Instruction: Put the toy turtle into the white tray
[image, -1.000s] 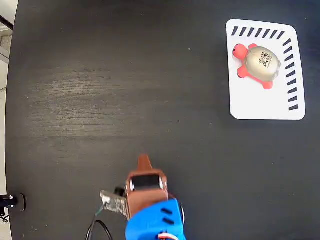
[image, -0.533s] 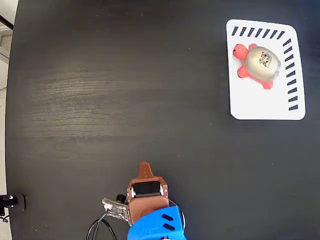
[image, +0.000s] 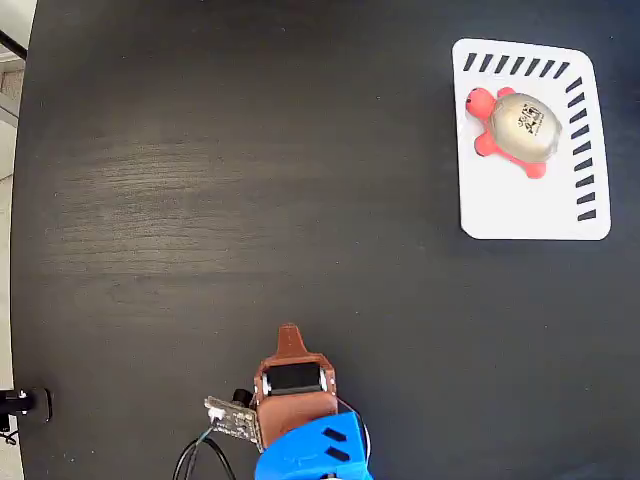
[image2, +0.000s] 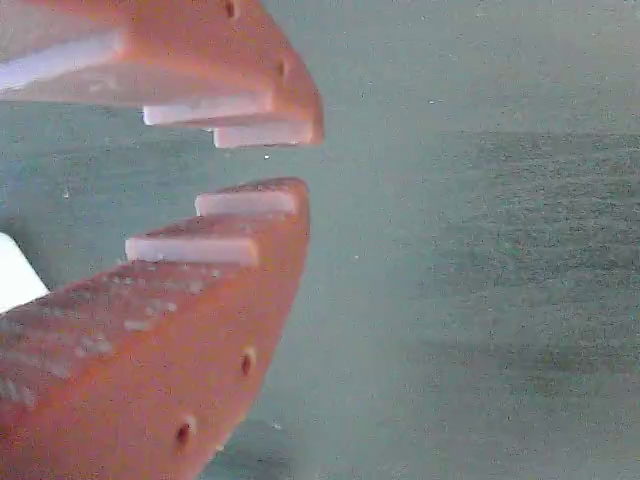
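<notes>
The toy turtle (image: 515, 128) lies inside the white tray (image: 530, 205) at the top right of the fixed view, in the tray's upper half, coral head toward the upper left. My gripper (image: 288, 332) is far from it, low near the bottom edge of the table, pointing up the picture. In the wrist view its two orange fingers (image2: 240, 215) stand nearly together with only a thin slit between the tips (image2: 285, 160), and nothing is held. The turtle does not show in the wrist view.
The black wood-grain table (image: 220, 180) stretches between the arm and the tray. The blue arm body (image: 310, 450) and a small circuit board with wires (image: 228, 418) sit at the bottom edge. A floor strip runs along the left edge (image: 12, 250).
The arm has drawn back toward the bottom edge of the fixed view and then stopped. The turtle and tray have not moved.
</notes>
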